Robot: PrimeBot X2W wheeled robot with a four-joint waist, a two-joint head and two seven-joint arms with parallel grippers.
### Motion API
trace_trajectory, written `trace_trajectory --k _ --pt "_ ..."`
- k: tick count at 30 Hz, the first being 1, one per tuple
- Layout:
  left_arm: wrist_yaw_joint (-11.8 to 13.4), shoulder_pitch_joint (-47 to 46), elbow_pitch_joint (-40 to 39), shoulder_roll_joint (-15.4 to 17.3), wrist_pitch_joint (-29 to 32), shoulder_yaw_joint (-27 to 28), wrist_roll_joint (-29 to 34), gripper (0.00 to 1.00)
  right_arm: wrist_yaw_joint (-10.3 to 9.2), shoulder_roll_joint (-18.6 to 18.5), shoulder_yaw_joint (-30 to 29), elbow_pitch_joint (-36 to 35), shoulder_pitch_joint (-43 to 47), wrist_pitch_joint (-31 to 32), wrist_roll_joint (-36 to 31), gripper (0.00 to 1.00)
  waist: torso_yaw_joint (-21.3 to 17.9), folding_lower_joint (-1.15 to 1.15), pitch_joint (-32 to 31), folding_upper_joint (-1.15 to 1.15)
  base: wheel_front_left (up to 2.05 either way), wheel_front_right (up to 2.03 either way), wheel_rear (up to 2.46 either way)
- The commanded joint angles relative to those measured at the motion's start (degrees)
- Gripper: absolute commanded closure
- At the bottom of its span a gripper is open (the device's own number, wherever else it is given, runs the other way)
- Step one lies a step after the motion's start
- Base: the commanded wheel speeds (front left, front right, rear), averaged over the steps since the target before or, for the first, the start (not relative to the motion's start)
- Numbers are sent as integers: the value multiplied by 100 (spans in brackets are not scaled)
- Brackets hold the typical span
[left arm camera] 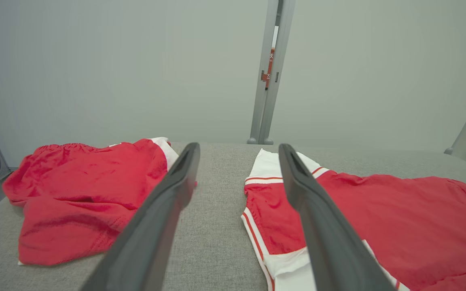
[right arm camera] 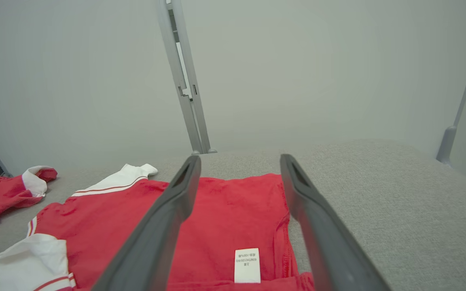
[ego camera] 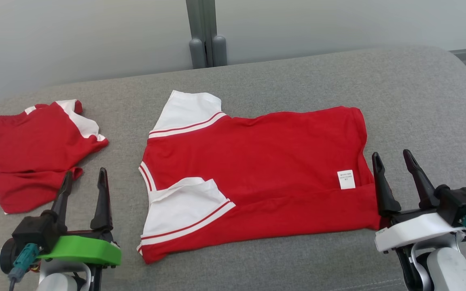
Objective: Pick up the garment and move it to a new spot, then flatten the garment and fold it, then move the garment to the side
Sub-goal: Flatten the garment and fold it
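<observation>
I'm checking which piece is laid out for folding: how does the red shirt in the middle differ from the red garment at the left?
The red shirt lies spread flat with one white sleeve out and the other folded in; the left garment lies rumpled and bunched. The red shirt covers more of the grey fabric surface than the left garment. Both are red with white trim.

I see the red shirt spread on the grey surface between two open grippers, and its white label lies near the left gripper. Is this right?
Not quite: the white label on the red shirt lies near the right gripper, as the head view shows. The rest holds.
</observation>
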Motion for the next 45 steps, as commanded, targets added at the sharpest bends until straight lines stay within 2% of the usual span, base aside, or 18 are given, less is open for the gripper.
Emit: trace_trajectory --k 1,12,26,45 --pt "-39 43 -33 39 -3 86 53 0 -8 19 -31 -96 117 -31 -97 0 2 0 -15 0 0 0 0" --pt "-213 520 -193 -57 -3 577 285 0 -8 92 -115 -615 599 -33 -378 0 43 0 -96 0 0 0 0" --pt "-395 662 74 -309 -3 721 517 0 -8 129 29 -401 759 -34 -377 0 73 0 -211 0 0 0 0" --pt "-505 678 159 -425 -2 895 670 0 -8 126 84 -293 763 -35 -379 0 95 0 -226 0 0 0 0"
